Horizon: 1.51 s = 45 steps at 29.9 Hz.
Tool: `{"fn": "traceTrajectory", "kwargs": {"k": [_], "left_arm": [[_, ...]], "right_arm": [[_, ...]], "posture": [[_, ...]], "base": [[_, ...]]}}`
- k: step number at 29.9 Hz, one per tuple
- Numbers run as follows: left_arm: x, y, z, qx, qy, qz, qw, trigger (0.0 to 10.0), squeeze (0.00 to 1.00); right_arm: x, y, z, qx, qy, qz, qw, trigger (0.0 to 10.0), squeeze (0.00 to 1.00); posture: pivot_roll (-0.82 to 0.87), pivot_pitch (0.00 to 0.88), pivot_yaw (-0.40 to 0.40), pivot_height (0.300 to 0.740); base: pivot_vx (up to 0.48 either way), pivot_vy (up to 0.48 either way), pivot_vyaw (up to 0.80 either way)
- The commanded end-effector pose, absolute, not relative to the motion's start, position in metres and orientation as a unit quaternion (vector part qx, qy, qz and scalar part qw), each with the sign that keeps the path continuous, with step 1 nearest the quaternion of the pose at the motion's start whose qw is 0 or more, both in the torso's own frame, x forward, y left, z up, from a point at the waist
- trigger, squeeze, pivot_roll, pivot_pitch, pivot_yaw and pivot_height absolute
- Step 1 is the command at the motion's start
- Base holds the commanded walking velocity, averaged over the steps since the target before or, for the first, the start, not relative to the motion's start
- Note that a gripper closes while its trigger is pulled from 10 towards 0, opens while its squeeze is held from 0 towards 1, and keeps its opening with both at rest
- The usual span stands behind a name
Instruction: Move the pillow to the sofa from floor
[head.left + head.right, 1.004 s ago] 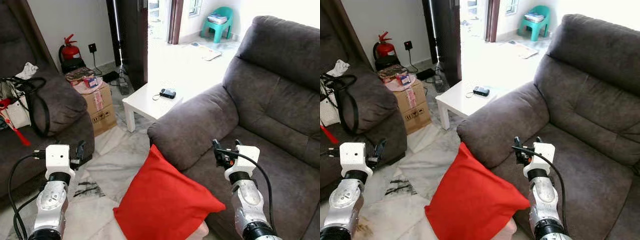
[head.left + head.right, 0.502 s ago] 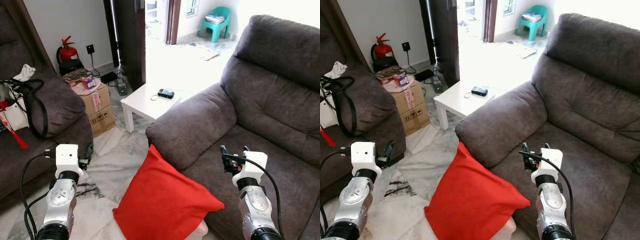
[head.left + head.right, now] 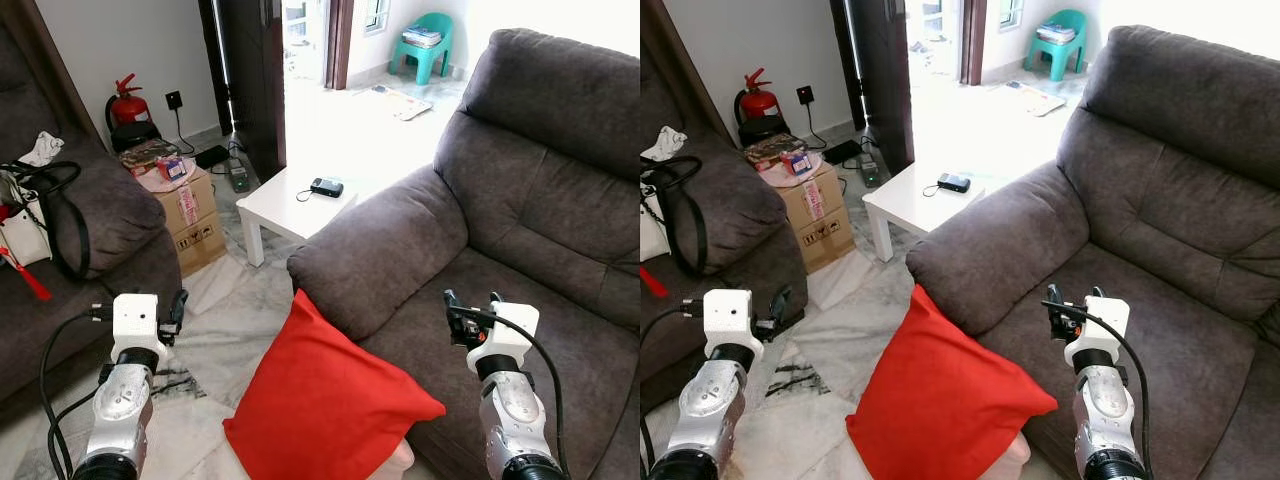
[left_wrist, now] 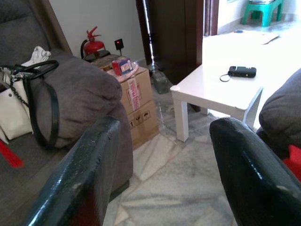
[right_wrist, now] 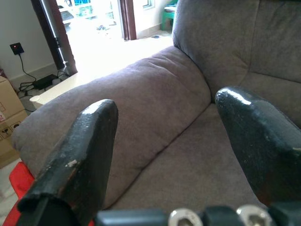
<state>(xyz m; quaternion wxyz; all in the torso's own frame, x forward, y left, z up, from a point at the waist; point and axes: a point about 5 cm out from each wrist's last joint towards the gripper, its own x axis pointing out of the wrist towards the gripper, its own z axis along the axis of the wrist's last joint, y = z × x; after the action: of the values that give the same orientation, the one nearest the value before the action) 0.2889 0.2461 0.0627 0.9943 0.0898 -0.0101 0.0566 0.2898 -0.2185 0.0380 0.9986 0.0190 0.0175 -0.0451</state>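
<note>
Left eye view: square red fabric pillow (image 3: 328, 411) against plush grey sofa (image 3: 520, 220).

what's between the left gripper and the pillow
Only bare marble floor. In the left eye view the left gripper is over the tiles, apart from the red pillow, which leans on the sofa.

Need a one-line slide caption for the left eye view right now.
Red pillow leaning against the grey sofa, left gripper and right gripper both open on either side of it.
</note>
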Motion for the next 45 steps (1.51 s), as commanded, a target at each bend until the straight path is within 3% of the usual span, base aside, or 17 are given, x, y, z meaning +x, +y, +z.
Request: {"fn": "traceTrajectory", "kwargs": {"k": [1,41,45], "left_arm": [[0.288,0.246,0.064,0.093,-0.012,0.053,0.994,10.0,0.00],[0.278,0.244,0.067,0.097,-0.023,0.055,0.994,10.0,0.00],[0.276,0.243,0.064,0.098,-0.018,0.053,0.994,10.0,0.00]], "right_arm": [[0.287,-0.222,0.037,0.020,0.016,-0.052,0.998,10.0,0.00],[0.289,-0.213,0.042,0.013,0.010,-0.019,1.000,10.0,0.00],[0.290,-0.212,0.042,0.013,0.015,-0.019,1.000,10.0,0.00]], "posture": [[0.11,0.000,-0.024,0.740],[0.12,0.039,-0.045,0.740],[0.12,0.047,-0.043,0.717]], "base": [[0.000,0.000,0.00],[0.000,0.000,0.00],[0.000,0.000,0.00]]}}
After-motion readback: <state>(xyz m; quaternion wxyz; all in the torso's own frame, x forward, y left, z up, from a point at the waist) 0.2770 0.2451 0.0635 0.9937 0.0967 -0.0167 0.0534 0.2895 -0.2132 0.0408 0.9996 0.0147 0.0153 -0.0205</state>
